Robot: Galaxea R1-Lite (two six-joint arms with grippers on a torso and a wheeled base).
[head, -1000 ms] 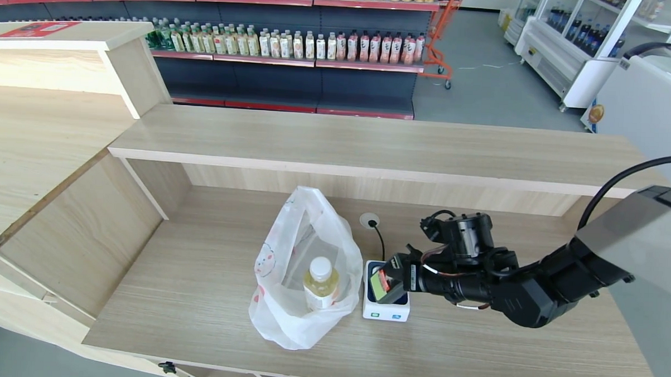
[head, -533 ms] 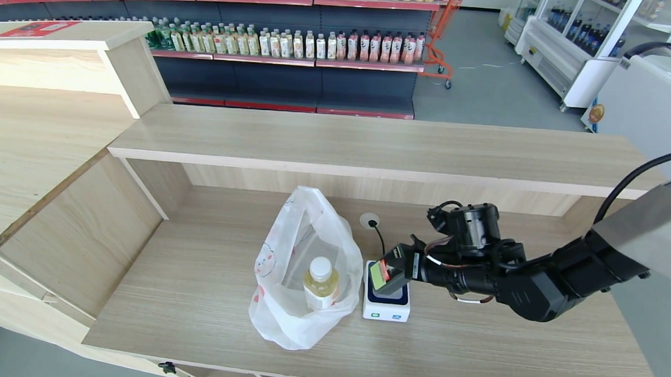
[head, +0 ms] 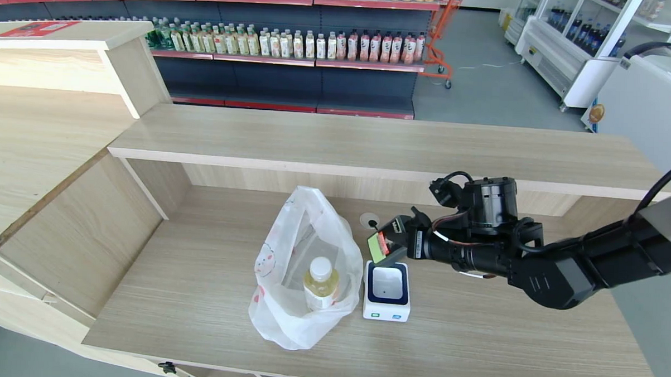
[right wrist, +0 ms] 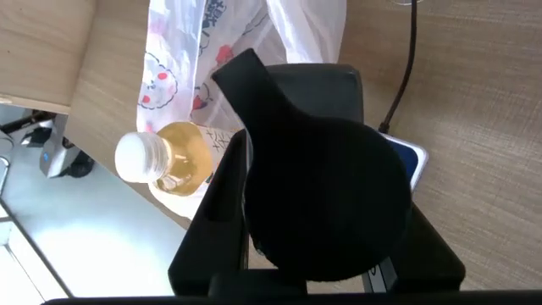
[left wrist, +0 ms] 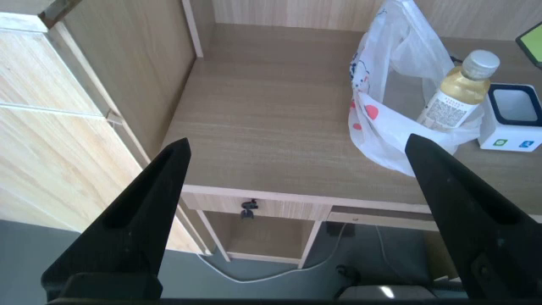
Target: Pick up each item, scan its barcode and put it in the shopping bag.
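Green pack (head: 378,246): clamped between the jaws of the right gripper (head: 385,241), held in the air. Scanner (head: 388,291) below the jaws and a little nearer the robot, not touching. Shopping bag (head: 288,265) just beside the jaws on the left and lower, mouth open, bottle (head: 320,285) upright inside. Left gripper (left wrist: 301,212): jaws wide apart, nothing between them, off the near edge of the counter (head: 198,295), well apart from the pack.

Judged step: carry to bag. Keep clamp firm. Travel left at present height until over the open mouth, clear of the limp rim. Lower beside the bottle, not onto it. Release only when low.

From head view: pack, clamp and gap above scanner all legible. From right wrist view: pack hidden behind the gripper's own dark body, but bag print, bottle and cable (right wrist: 411,59) by the scanner plain. From left wrist view: spread of the left jaws, and bag seen from the near side.
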